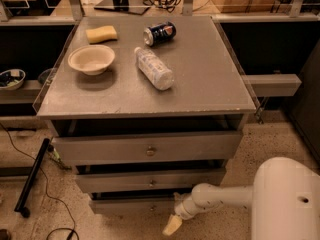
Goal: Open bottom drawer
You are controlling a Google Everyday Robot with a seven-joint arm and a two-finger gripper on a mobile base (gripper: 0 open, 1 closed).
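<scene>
The bottom drawer (pixel 130 205) is the narrowest grey front of three, low under the grey cabinet, with a small round knob (pixel 152 207). Above it are the mid-sized drawer (pixel 150 180) and the widest top drawer (pixel 147 148). My white arm reaches in from the lower right. The gripper (pixel 172 225) hangs below and just right of the bottom drawer's knob, close to the drawer front, near the floor. Only one pale fingertip shows clearly.
On the cabinet top (pixel 210 79) lie a clear plastic bottle (pixel 154 68), a blue can (pixel 159 33) on its side, a beige bowl (pixel 91 59) and a yellow sponge (pixel 101 33). A black bar (pixel 31 176) and cables lie on the speckled floor at left.
</scene>
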